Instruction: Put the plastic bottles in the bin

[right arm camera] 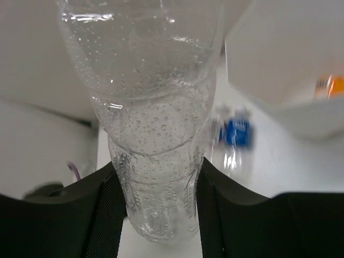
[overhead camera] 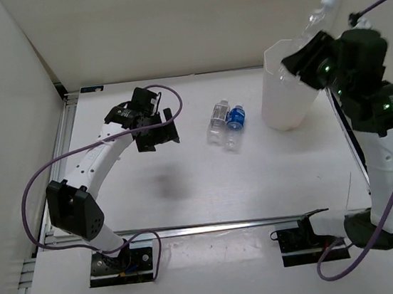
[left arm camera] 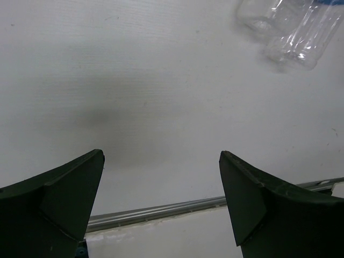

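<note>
At the left the left arm (overhead camera: 105,158) reaches over the desk (overhead camera: 189,205); the left jaws stand wide open and hold nothing, the two dark fingers (left arm camera: 59,207) well apart above bare desk, a soft shadow lying beneath them. Just right of them, near the middle of the desk, lie two of the plastic bottles side by side and touching; the plain bottle (overhead camera: 217,123) is on the left, the blue-labelled bottle (overhead camera: 235,118) on the right; the left wrist view catches their clear bases in its upper right corner. Further right the bin (overhead camera: 281,108) stands upright near the far right of the desk, apart from the pair; the right wrist view shows an orange patch (right arm camera: 330,86) at the bin, though whether inside it or seen through its wall I cannot tell. At the far right the right arm (overhead camera: 386,145) is raised; the right jaws are closed around the lower part of a clear held bottle (right arm camera: 156,134), beaded with droplets, which tilts cap-upward above the bin's far right rim.
</note>
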`<state>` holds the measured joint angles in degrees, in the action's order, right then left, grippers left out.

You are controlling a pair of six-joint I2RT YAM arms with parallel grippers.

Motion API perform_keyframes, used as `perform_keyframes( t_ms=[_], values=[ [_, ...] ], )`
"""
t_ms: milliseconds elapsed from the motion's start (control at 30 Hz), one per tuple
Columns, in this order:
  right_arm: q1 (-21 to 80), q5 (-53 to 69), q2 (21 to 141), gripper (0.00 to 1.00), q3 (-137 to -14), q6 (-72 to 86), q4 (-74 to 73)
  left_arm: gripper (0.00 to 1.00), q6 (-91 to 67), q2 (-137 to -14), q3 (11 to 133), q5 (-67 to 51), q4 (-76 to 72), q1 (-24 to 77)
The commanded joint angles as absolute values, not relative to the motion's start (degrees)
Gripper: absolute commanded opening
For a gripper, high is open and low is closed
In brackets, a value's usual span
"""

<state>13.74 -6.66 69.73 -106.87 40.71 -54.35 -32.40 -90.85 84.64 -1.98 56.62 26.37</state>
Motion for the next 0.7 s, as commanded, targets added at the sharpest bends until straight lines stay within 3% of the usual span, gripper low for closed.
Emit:
perform_keyframes(
  t_ms=[0,300,367,400,500,567,667],
  values=[
    [9.8,-11.1,79.4,0.18,-119.6,35.7,-55.0,0.99,-32.5,-91.9,88.2,-2.8,55.5,26.5],
    [-4.3,-3.5,95.6,0.17,-124.4,35.2,-45.0,0.99,-32.0,-94.5,92.5,-2.8,57.3,26.5],
    [-4.9,-2.8,98.0,0.24,-125.0,33.9,-44.3,0.99,-31.5,-94.5,93.0,-1.4,57.3,26.5],
    [-5.5,-2.3,98.5,0.29,-125.0,33.4,-44.3,0.99,-31.5,-94.5,93.5,-1.4,57.3,26.5],
    [-6.2,-0.5,99.1,0.89,-123.8,32.1,-43.8,0.99,-31.5,-95.9,97.0,-1.7,56.8,26.5],
    [-6.2,0.1,98.6,1.00,-123.1,31.4,-43.8,0.99,-32.0,-99.7,100.4,-5.0,55.6,25.9],
    [-6.7,2.0,94.6,1.00,-120.2,33.0,-45.3,0.99,-32.5,-110.2,115.3,-9.2,56.4,25.3]
  ],
)
